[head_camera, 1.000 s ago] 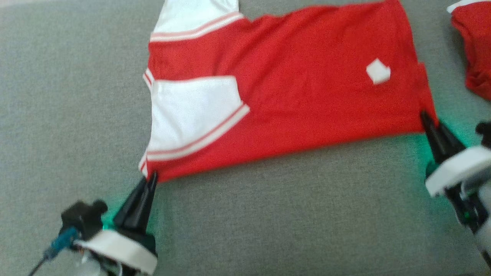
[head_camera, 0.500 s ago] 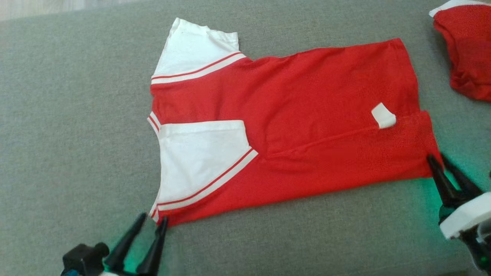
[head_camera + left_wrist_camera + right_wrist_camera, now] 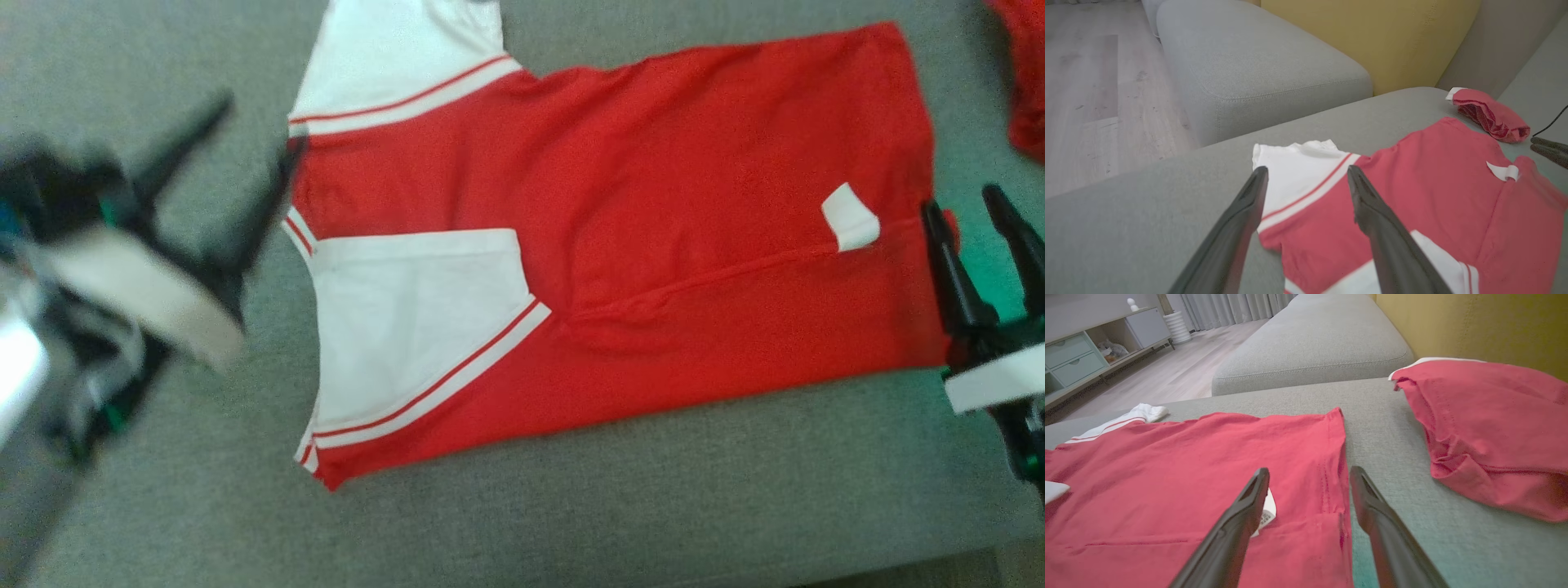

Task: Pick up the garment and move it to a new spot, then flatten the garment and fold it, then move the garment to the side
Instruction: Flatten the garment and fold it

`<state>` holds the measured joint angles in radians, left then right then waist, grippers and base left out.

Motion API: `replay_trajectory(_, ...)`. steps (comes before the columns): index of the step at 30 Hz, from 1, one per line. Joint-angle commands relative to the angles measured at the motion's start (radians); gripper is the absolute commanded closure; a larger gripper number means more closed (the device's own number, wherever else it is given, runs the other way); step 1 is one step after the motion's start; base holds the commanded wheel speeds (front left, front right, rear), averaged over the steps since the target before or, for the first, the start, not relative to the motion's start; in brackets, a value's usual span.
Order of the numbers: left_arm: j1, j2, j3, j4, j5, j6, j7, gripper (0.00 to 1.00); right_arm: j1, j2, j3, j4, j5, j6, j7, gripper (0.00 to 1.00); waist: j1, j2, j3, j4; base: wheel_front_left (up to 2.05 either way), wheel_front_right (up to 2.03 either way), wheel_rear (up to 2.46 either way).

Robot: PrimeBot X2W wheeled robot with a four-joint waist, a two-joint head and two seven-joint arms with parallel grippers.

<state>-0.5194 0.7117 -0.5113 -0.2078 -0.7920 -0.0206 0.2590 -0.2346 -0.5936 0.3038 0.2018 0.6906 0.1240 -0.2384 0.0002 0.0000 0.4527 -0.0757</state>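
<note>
- The left gripper [image 3: 261,122] hangs over the grey sofa [image 3: 571,506] at the left, blurred in the head view. Its fingers are spread wide, released, with nothing between them.
- One fingertip of it lies at the shirt's left edge near the shoulder. Because of the blur, contact cannot be told. In the left wrist view the left gripper [image 3: 1307,169] points along the far sleeve [image 3: 1298,163], with pale wood floor [image 3: 1086,81] beyond the sofa [image 3: 1147,212].
- The shirt [image 3: 653,204] lies spread on the sofa, collar end to the left and hem to the right. It is red with white sleeves edged by red and white stripes.
- The far sleeve [image 3: 400,57] sticks out at the top. The near sleeve [image 3: 416,310] lies folded in over the red body.
- A raised crease runs from the shirt's middle rightward to a small white label [image 3: 851,216] near the hem.
- The right gripper [image 3: 962,200] sits at the hem, fingers parted and grasping nothing. One finger stands over the shirt's edge and the other over bare sofa.
- In the right wrist view the right gripper [image 3: 1310,470] straddles the hem of the shirt [image 3: 1188,465]. The label [image 3: 1268,510] shows just beside one finger.
- A second red garment [image 3: 1029,90] lies bunched at the far right, apart from the shirt. It is seen larger in the right wrist view [image 3: 1494,428], before a yellow backrest [image 3: 1474,322].
</note>
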Motion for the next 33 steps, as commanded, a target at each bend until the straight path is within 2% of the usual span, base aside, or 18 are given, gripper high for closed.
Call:
replay_trajectory(1, -0.113, 0.04, 0.052, 0.013, -0.032, -0.022, 0.075, 0.0, -0.017, -0.021, 0.005, -0.032, -0.012, 0.007, -0.004, 0.0, -0.0002, 0.0, 0.073, -0.014, 0.0, 0.0, 0.0)
replay_trajectory(5, -0.361, 0.026, 0.033, 0.155, -0.105, -0.051, 0.298, 0.0, -0.07, -0.008, 0.011, -0.05, -0.026, 0.007, -0.001, 0.0, -0.0002, 0.0, 0.153, -0.044, 0.0, 0.0, 0.0)
replay_trajectory(9, -0.537, 0.011, 0.019, 0.283, -0.134, -0.061, 0.439, 0.0, -0.116, 0.012, 0.033, -0.05, -0.031, 0.007, -0.003, 0.0, -0.0002, 0.0, 0.212, -0.086, 0.0, 0.0, 0.0)
replay_trajectory(17, -0.67, 0.053, -0.019, 0.393, -0.115, -0.093, 0.534, 0.0, -0.168, 0.039, 0.062, -0.021, -0.02, 0.007, -0.015, 0.0, -0.0002, 0.0, 0.267, -0.157, 0.0, 0.0, 0.0)
replay_trajectory(30, -0.705, 0.096, -0.064, 0.456, -0.124, -0.105, 0.594, 0.0, -0.191, 0.076, 0.07, 0.005, -0.005, 0.007, -0.023, 0.0, -0.0002, 0.0, 0.287, -0.228, 0.0, 0.0, 0.0)
replay_trajectory(32, -0.701, 0.1, -0.066, 0.454, -0.141, -0.106, 0.612, 0.12, -0.187, 0.076, 0.06, 0.004, -0.007, 0.007, -0.023, 0.0, -0.0002, 0.0, 0.285, -0.231, 0.0, 0.0, 0.0)
replay_trajectory(33, -0.698, 0.102, -0.067, 0.451, -0.15, -0.106, 0.622, 0.0, -0.186, 0.073, 0.055, 0.004, -0.007, 0.007, -0.023, 0.0, -0.0002, 0.0, 0.283, -0.231, 0.0, 0.0, 0.0)
